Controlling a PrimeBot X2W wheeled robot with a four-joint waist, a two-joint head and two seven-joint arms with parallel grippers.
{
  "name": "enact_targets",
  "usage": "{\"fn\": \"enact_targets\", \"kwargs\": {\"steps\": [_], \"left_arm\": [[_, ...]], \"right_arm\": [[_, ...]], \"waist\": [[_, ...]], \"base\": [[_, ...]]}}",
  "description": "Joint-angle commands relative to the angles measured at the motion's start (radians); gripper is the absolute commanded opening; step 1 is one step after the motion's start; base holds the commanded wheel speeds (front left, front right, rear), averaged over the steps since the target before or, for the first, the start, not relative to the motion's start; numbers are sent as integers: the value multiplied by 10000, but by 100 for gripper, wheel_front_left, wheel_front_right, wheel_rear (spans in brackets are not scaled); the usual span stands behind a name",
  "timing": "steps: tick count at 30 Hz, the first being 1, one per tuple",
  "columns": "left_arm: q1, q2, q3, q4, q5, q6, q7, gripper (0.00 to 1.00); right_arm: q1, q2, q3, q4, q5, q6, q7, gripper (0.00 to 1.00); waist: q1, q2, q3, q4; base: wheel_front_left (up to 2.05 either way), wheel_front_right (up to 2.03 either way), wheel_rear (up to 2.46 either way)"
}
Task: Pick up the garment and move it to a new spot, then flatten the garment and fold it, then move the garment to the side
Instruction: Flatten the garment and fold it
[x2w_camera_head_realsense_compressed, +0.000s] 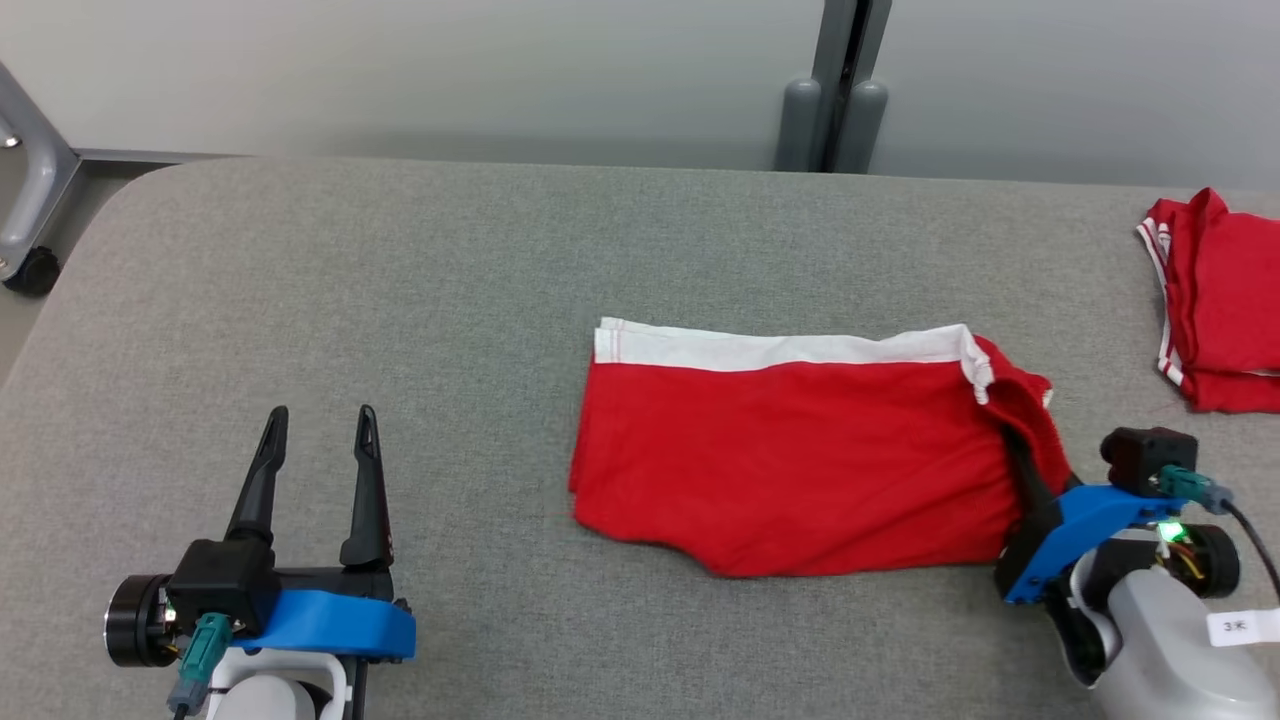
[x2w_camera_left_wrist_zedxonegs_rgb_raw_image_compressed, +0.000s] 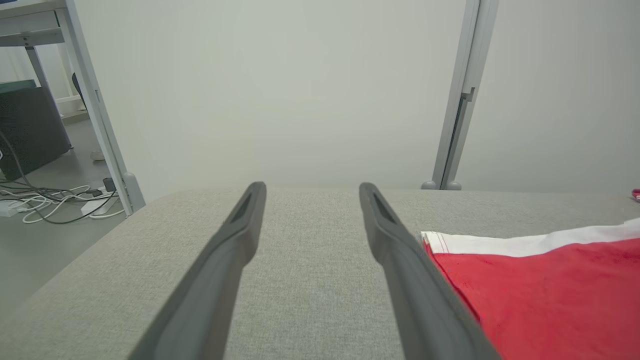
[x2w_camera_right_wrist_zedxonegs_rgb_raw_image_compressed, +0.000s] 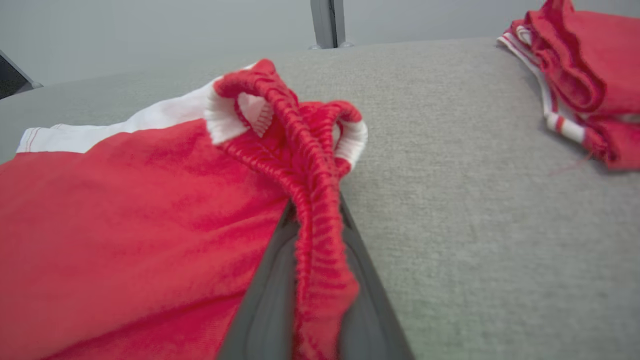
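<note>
Red garment (x2w_camera_head_realsense_compressed: 800, 460) in right end effector (x2w_camera_right_wrist_zedxonegs_rgb_raw_image_compressed: 316, 220)

The left gripper (x2w_camera_head_realsense_compressed: 322, 412) is showing two long dark fingers (x2w_camera_head_realsense_compressed: 258, 485), narrow and tapering, each one having a slim slot near its tip. They are growing out of a black block (x2w_camera_head_realsense_compressed: 225, 580), and a bright blue plastic bracket (x2w_camera_head_realsense_compressed: 335, 622) is running below it. A black round housing with a silver rim (x2w_camera_head_realsense_compressed: 135, 620) is sitting at the side, and a teal connector (x2w_camera_head_realsense_compressed: 203, 648) is carrying a grey cable. The right arm is wearing a second blue bracket (x2w_camera_head_realsense_compressed: 1080, 525), a black boxy camera (x2w_camera_head_realsense_compressed: 1145, 455), a teal plug (x2w_camera_head_realsense_compressed: 1185, 485) with a black cable (x2w_camera_head_realsense_compressed: 1255, 545), a small green light (x2w_camera_head_realsense_compressed: 1170, 530), and a pale grey forearm shell (x2w_camera_head_realsense_compressed: 1170, 640) that is bearing a white label (x2w_camera_head_realsense_compressed: 1240, 627).
</note>
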Motion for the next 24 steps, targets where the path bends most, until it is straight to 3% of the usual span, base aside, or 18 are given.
{"fn": "enact_targets", "kwargs": {"steps": [1,5,9,15,24], "left_arm": [[36,-5,74,19,26,-30,-42,100],[177,-21,100,-8,1,-47,-42,100],[195,-38,89,-20,-36,-47,-42,100],[212,-50,67,32,-66,-51,-42,100],[130,-60,10,122,-85,-42,-42,100]], "right_arm": [[160,-315,64,-144,174,-3,75,0],[568,-1402,289,-595,705,-3,548,0],[816,-2001,404,-1072,1036,-1,952,0],[987,-2194,808,-2120,1490,-1,1588,0],[1107,-1988,1284,-3942,2111,-1,2490,0]], "waist": [[0,0,-122,-142],[0,0,-221,-338],[0,0,-208,-418],[0,0,-185,-494],[0,0,-179,-524]], "base": [[0,0,0],[0,0,0],[0,0,0],[0,0,0],[0,0,0]]}}
